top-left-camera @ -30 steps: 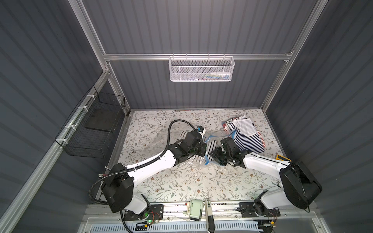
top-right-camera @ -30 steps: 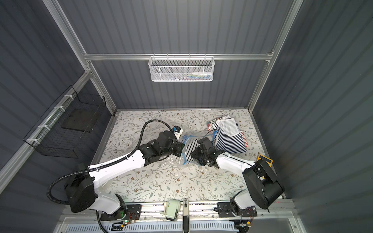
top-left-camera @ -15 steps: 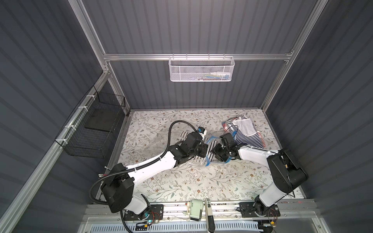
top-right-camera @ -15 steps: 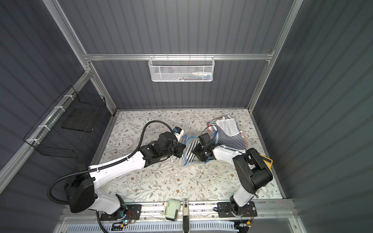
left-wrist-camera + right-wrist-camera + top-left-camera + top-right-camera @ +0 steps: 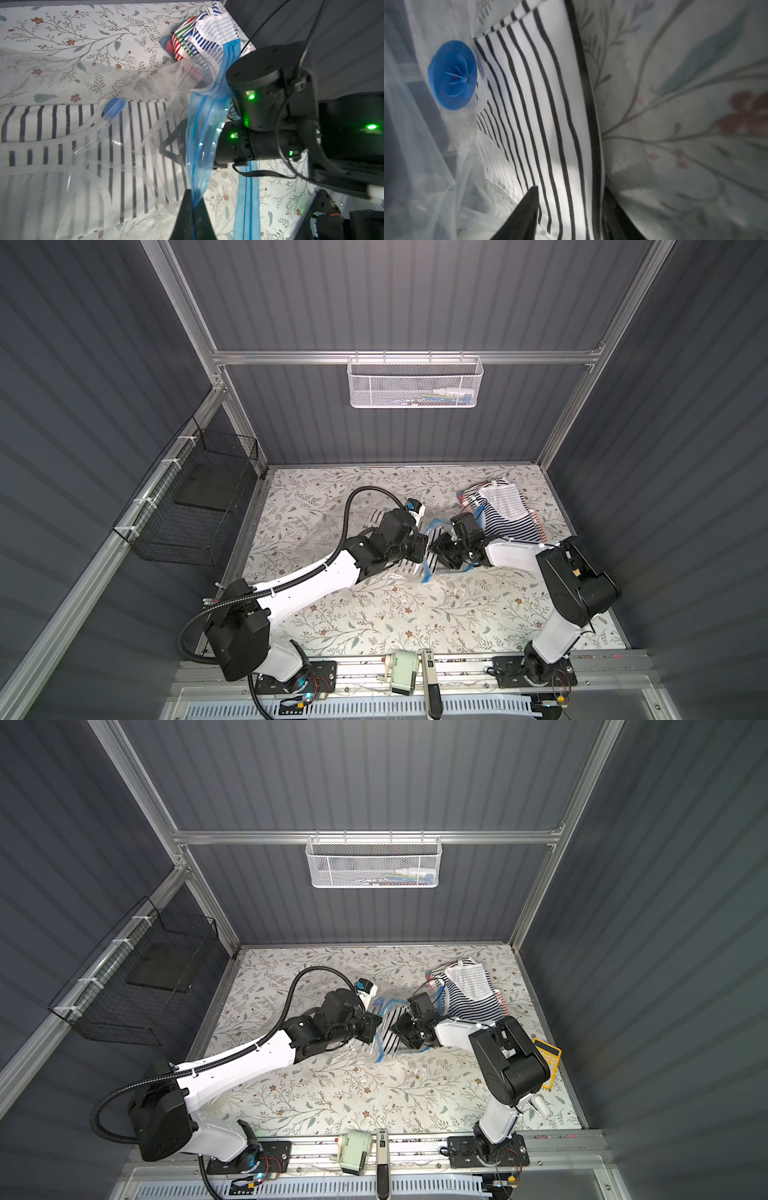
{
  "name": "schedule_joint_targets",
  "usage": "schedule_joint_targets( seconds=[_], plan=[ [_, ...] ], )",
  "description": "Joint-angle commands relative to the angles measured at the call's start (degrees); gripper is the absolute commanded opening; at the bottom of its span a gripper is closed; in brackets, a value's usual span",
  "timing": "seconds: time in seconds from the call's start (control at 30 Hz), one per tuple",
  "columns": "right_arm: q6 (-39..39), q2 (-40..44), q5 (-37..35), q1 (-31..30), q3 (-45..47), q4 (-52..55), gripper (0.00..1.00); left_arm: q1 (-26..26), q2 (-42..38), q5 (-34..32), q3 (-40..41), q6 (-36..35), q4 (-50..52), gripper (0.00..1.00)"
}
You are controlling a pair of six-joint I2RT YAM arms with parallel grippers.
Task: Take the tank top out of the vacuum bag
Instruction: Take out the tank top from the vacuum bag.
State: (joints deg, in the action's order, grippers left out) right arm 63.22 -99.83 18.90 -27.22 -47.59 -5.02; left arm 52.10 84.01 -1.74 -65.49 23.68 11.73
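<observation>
Inside the vacuum bag (image 5: 425,166) we straddle the tank top (image 5: 546,104), not yet out, with the right end effector (image 5: 571,193) apart, the left end effector (image 5: 194,198) clamped on the zip strip (image 5: 205,135).

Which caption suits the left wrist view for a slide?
Left end effector shut on the blue zip strip of the vacuum bag; tank top inside, right arm at its mouth.

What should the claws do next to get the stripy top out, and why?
Probably close the right claw on the tank top: it sits open astride the striped cloth inside the vacuum bag, whose blue edge the left claw pinches.
</observation>
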Motion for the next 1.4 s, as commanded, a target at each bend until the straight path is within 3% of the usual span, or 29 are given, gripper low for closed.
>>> schedule_joint_targets(
  seconds=[0.0,0.1,0.13,0.2,0.27,0.43,0.73,0.97,1.17,1.37],
  plan=[
    [-2.0,-3.4,3.9,0.1,1.1,-5.8,0.49,0.0,0.4,2.0,-4.2,0.7,3.9,0.00],
    [-0.9,-5.7,6.1,0.1,0.7,-11.6,0.45,0.0,0.9,1.7,-4.1,1.0,4.4,0.00],
    [-0.6,-6.2,6.2,0.1,0.8,-13.4,0.39,-0.1,1.0,1.6,-4.1,1.1,4.4,0.00],
    [-0.2,-7.2,6.5,0.1,0.5,-16.4,0.12,0.0,1.1,1.5,-4.1,1.4,4.2,0.00],
    [-0.8,-8.2,7.1,0.1,-0.6,-16.9,0.00,0.0,1.1,0.7,-4.1,1.5,4.3,0.00],
    [-2.3,-8.0,8.3,0.0,-3.7,-14.7,0.00,-0.1,0.2,-3.4,-2.7,1.5,4.9,0.00],
    [-2.5,4.8,3.6,-2.4,-3.4,-2.3,0.00,0.0,0.1,-8.9,0.6,2.0,2.5,0.00],
    [-2.4,14.0,-1.4,-4.0,-0.5,2.1,0.00,0.0,3.9,-16.9,-6.4,1.6,7.6,0.00],
    [-5.0,19.1,-3.3,-2.3,-7.0,11.0,0.00,0.0,4.5,-16.0,-5.5,2.0,8.0,0.00],
    [-5.2,22.9,-3.5,2.2,-6.4,15.8,0.00,0.0,3.6,-14.0,-3.9,1.9,8.1,0.00]
  ],
)
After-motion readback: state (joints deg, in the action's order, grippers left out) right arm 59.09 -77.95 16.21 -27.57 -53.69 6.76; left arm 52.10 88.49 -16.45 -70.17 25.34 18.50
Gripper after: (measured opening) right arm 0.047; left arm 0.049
